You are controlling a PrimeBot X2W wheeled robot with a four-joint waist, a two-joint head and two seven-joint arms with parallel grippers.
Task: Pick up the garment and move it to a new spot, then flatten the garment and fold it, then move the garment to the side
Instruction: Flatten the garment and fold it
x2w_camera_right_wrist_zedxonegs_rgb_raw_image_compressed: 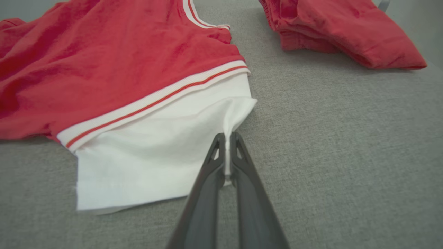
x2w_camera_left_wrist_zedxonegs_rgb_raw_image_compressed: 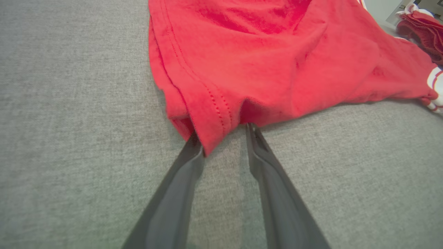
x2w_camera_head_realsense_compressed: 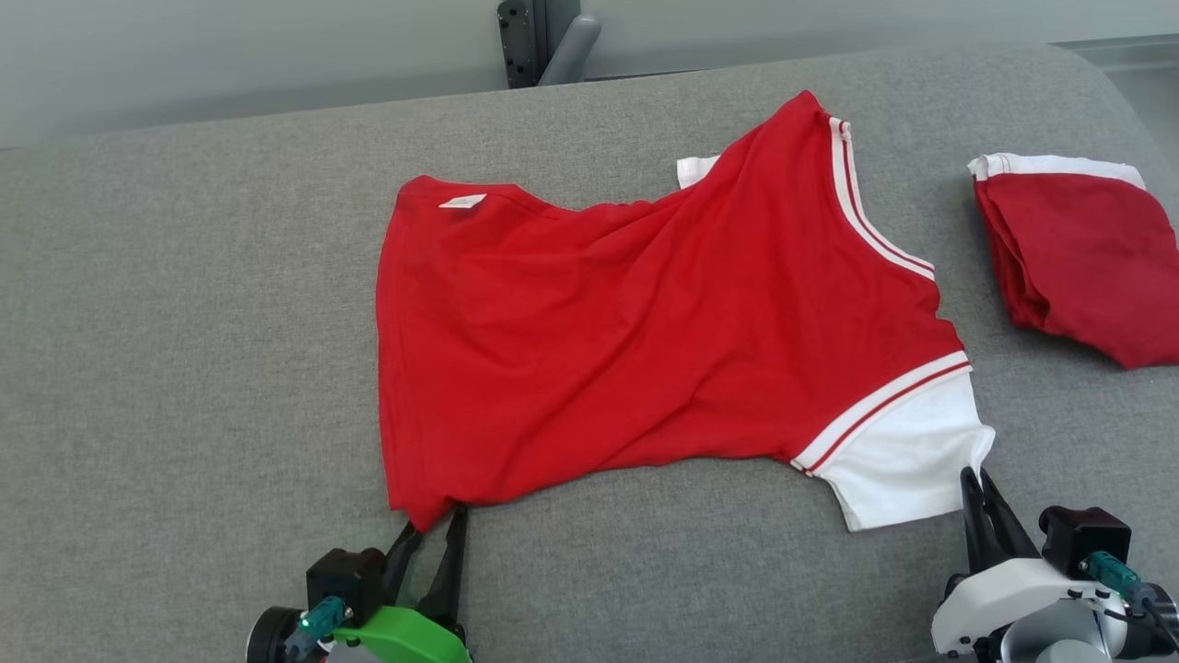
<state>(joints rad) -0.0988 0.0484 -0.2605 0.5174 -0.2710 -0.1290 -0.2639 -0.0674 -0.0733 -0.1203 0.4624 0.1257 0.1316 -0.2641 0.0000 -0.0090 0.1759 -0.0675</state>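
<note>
A red garment (x2w_camera_head_realsense_compressed: 645, 331) with white striped trim lies spread and wrinkled across the grey table (x2w_camera_head_realsense_compressed: 184, 368). Its white sleeve (x2w_camera_head_realsense_compressed: 907, 451) points toward the near right. My left gripper (x2w_camera_head_realsense_compressed: 433, 525) sits at the near-left hem corner, jaws apart, with that red corner (x2w_camera_left_wrist_zedxonegs_rgb_raw_image_compressed: 211, 128) lying between the fingers. In the left wrist view the left gripper (x2w_camera_left_wrist_zedxonegs_rgb_raw_image_compressed: 221, 133) has a clear gap between its tips. My right gripper (x2w_camera_head_realsense_compressed: 976, 479) is shut on the edge of the white sleeve (x2w_camera_right_wrist_zedxonegs_rgb_raw_image_compressed: 155, 148). In the right wrist view, a thin white fold is pinched in the right gripper (x2w_camera_right_wrist_zedxonegs_rgb_raw_image_compressed: 226, 136).
A second red garment (x2w_camera_head_realsense_compressed: 1078, 258), folded with a white band, lies at the table's right edge and is seen too in the right wrist view (x2w_camera_right_wrist_zedxonegs_rgb_raw_image_compressed: 346, 31). A dark bracket (x2w_camera_head_realsense_compressed: 543, 41) stands behind the table's far edge. Bare grey cloth stretches to the left.
</note>
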